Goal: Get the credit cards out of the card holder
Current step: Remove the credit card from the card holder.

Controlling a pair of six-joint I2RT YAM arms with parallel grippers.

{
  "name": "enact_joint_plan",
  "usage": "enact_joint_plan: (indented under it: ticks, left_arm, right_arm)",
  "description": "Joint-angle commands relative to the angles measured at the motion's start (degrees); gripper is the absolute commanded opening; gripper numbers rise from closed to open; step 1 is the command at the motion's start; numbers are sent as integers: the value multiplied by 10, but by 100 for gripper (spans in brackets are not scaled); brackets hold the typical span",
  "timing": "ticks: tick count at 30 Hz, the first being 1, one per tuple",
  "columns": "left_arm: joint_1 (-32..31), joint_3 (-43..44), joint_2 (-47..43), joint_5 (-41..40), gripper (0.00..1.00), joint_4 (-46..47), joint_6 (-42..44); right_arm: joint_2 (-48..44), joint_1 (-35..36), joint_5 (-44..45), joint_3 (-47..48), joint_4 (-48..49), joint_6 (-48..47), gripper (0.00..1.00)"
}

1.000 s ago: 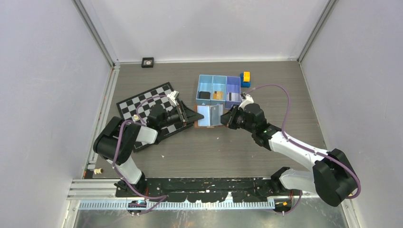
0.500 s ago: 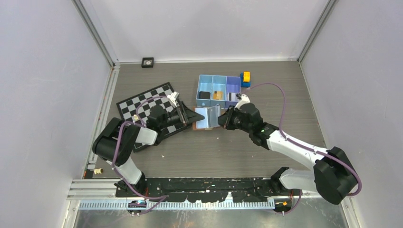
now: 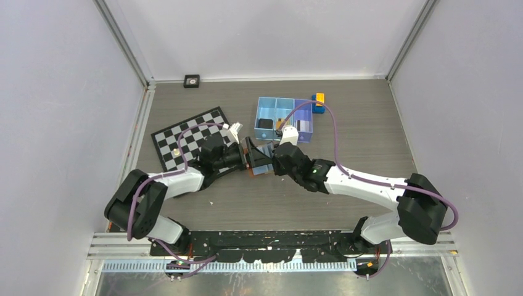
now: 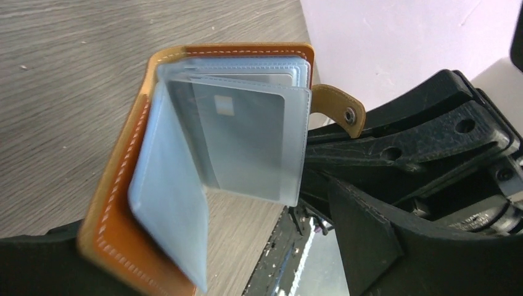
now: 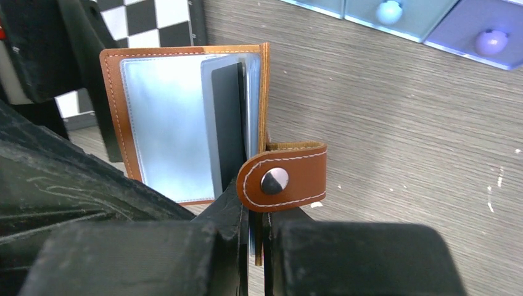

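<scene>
The card holder, brown with clear sleeves, stands open on edge well above the table between my two grippers. My right gripper is shut on its right cover and sleeve edges, under the snap strap. A dark credit card sits in one sleeve and a grey one in another. My left gripper is open wide, and the holder's other cover lies by its left finger. In the top view the left gripper meets the holder from the left.
The blue three-compartment tray lies just behind the holder, with a dark flat item and a pale striped one in it. A yellow-and-blue block stands at its right end. The checkerboard lies to the left.
My right gripper has carried the holder leftward and nearer. The left gripper has opened wide and slid right up to the holder.
</scene>
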Motion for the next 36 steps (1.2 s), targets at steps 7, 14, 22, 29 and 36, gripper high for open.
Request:
enact_joint_plan:
  ticks: [7, 14, 22, 29, 36]
  left_arm:
    - [-4, 33, -31, -40, 62, -84, 52]
    - [12, 16, -48, -32, 76, -62, 30]
    - [32, -22, -63, -5, 90, 41, -9]
    - [34, -21, -61, 2, 55, 49, -9]
    - [51, -19, -19, 15, 40, 69, -35]
  right_arm:
    - [-36, 7, 73, -2, 0, -16, 0]
    - [-76, 2, 77, -25, 12, -8, 0]
    - [-97, -10, 36, -45, 38, -3, 1]
    - [-108, -28, -24, -62, 64, 15, 0]
    - [-122, -71, -106, -87, 105, 54, 0]
